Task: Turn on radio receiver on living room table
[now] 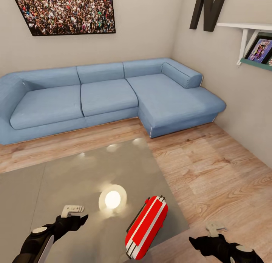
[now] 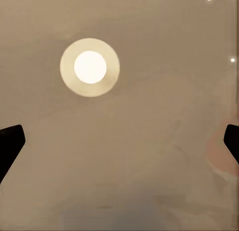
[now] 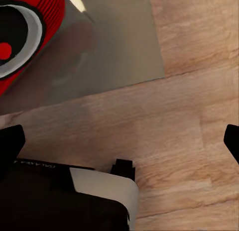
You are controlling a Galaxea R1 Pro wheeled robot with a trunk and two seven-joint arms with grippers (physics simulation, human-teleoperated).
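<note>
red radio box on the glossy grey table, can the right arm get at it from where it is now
Probably yes: the right end effector hangs open over bare wood floor beside the red radio box, with nothing between them.

The radio (image 1: 146,227) shows just its top edge in the head view, so its dial face is hidden there; the right wrist view cuts the radio (image 3: 30,37) at the frame edge, with part of the dial (image 3: 20,37) lost. The bench (image 1: 75,180) runs off the left and lower edges. Both arms are cropped below. The picture on the shelf (image 1: 260,50) is too small to read. The crowd photo (image 1: 64,10) is cut at the top.
</note>
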